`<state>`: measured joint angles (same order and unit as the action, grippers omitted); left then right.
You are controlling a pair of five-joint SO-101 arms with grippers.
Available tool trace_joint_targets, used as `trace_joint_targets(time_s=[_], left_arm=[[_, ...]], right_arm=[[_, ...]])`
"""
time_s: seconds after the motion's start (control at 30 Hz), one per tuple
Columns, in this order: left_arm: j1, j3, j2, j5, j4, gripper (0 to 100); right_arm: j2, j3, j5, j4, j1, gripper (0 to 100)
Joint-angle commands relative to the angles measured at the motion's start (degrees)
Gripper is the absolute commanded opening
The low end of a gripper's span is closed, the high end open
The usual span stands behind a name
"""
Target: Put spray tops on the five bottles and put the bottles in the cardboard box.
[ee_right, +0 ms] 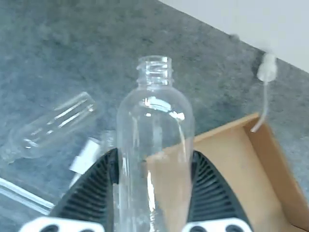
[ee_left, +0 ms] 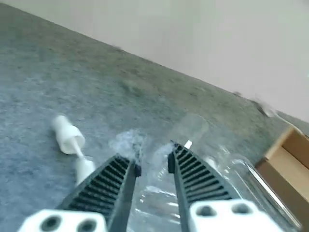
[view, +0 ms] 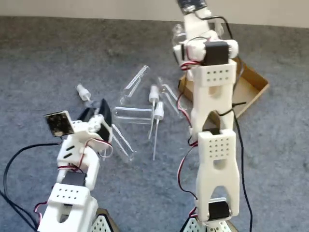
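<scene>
Right gripper (ee_right: pixel 154 155) clamps a clear bottle (ee_right: pixel 154 111) over grey carpet (ee_right: pixel 48 38) by a pale wall (ee_right: pixel 241 14); left gripper (ee_left: pixel 153 162) stands narrow.

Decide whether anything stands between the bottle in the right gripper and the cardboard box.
Nothing visible does. The right gripper holds the uncapped bottle close to the cardboard box, and the box floor in view is bare. One spray top lies on the carpet outside the box, out of the way.

Grey carpet (view: pixel 48 58) — clear bottles (view: pixel 133 115), spray tops (view: pixel 83 92), cardboard box (view: pixel 253 79)
</scene>
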<state>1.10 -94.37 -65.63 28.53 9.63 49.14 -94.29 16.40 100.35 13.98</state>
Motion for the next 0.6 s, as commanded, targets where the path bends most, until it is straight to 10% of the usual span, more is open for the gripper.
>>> trace_joint_targets(time_s=[0.0, 0.57], left_arm=[[2.51, 3.82, -1.19, 0.79, 0.26, 7], [2.33, 3.47, -1.1, 0.79, 0.09, 7]], right_arm=[[1.71, -5.58, -1.93, 1.1, 3.74, 1.0], [2.15, -5.14, -9.93, 1.27, 6.02, 1.0]])
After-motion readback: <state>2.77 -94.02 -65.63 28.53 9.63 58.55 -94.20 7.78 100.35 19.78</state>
